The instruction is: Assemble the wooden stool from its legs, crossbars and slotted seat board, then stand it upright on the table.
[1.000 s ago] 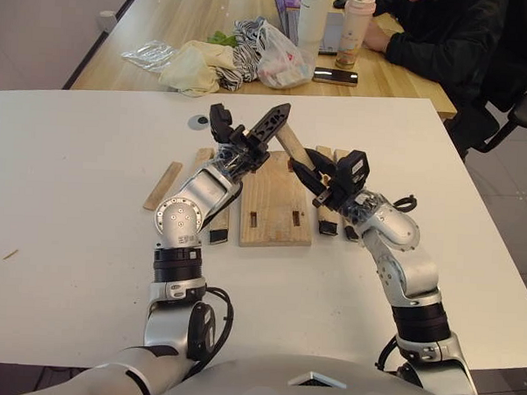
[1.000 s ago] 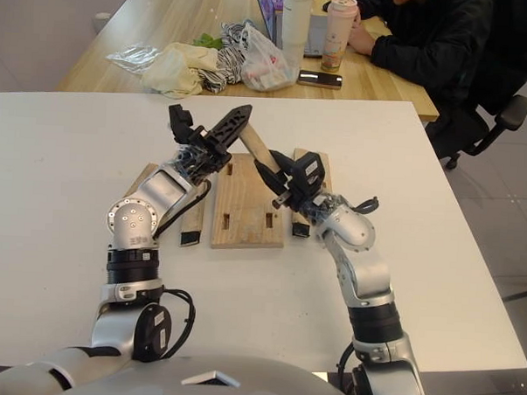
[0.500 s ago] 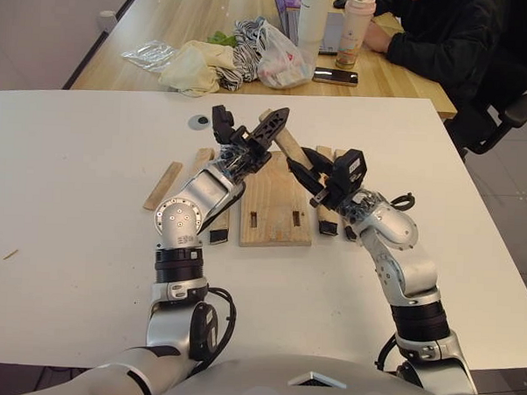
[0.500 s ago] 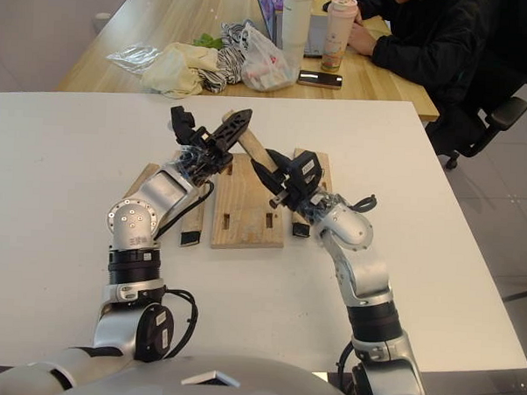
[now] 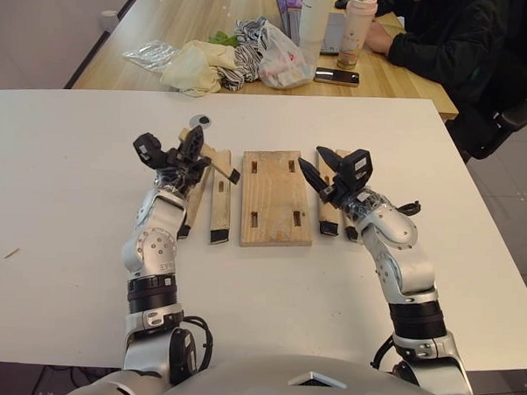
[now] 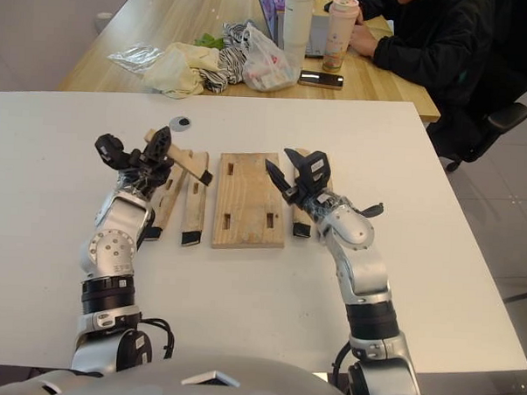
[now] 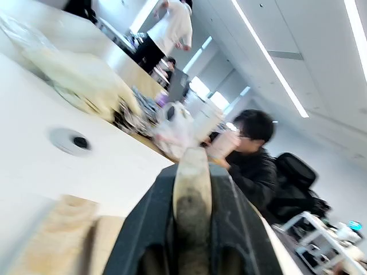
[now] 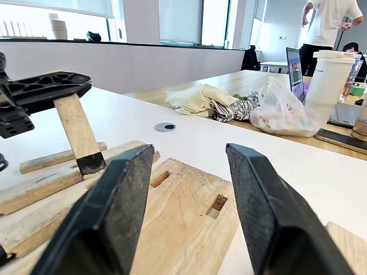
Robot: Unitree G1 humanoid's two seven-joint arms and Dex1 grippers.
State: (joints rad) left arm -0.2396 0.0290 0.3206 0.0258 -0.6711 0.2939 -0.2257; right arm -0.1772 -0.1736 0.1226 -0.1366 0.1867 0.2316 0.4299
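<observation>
The slotted seat board [image 5: 277,198] lies flat mid-table. My left gripper [image 5: 188,150] hovers left of it, shut on a wooden crossbar [image 5: 219,165] with a black tip; that crossbar [image 8: 77,129] hangs tilted over the loose pieces, and its wood [image 7: 192,189] sits between the jaws. Legs lie flat left of the board, partly under my left arm. Two further legs [image 5: 330,205] lie right of the board. My right gripper [image 5: 310,169] is open and empty just above the board's right edge, and its fingers [image 8: 114,212] frame the slots.
A round cable grommet [image 5: 198,120] sits behind the left pieces. A small stick [image 5: 10,254] lies far left. The wooden table behind holds bags [image 5: 283,58], cloths, bottles [image 5: 355,31] and a phone [image 5: 336,76].
Both grippers had the crossbar over the board. The right one let go and dropped back to the board's right edge; the left one swung left and down with the crossbar.
</observation>
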